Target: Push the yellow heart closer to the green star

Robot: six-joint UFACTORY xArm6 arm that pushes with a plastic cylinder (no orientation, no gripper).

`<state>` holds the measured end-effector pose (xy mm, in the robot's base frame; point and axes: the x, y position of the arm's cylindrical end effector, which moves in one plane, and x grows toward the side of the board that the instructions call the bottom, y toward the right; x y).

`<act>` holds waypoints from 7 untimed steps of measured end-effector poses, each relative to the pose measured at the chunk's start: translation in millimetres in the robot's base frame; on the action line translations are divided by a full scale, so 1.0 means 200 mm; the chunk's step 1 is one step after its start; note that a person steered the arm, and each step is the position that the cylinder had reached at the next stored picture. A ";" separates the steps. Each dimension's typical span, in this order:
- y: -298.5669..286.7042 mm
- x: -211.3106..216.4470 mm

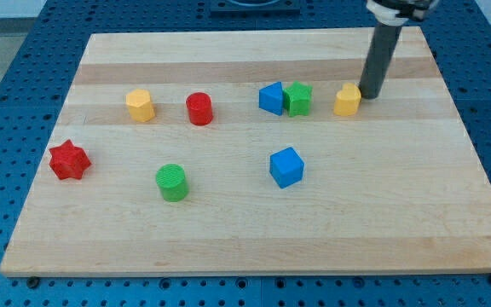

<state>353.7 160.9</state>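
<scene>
The yellow heart (346, 100) lies on the wooden board at the upper right. The green star (298, 98) lies a short way to its left, with a gap between them. A blue block (271, 98) touches the green star's left side. My tip (369, 95) is at the end of the dark rod, right beside the yellow heart's right side, touching it or nearly so.
A yellow hexagon block (141, 106) and a red cylinder (199, 109) lie at the upper left. A red star (68, 160) is at the far left, a green cylinder (172, 182) lower left, a blue cube (285, 166) at centre. The board's right edge (463, 128) is near.
</scene>
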 end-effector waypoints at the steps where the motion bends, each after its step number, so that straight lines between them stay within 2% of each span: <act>1: -0.16 0.00; 2: -0.20 0.00; 4: -0.05 0.17; 7: -0.20 0.12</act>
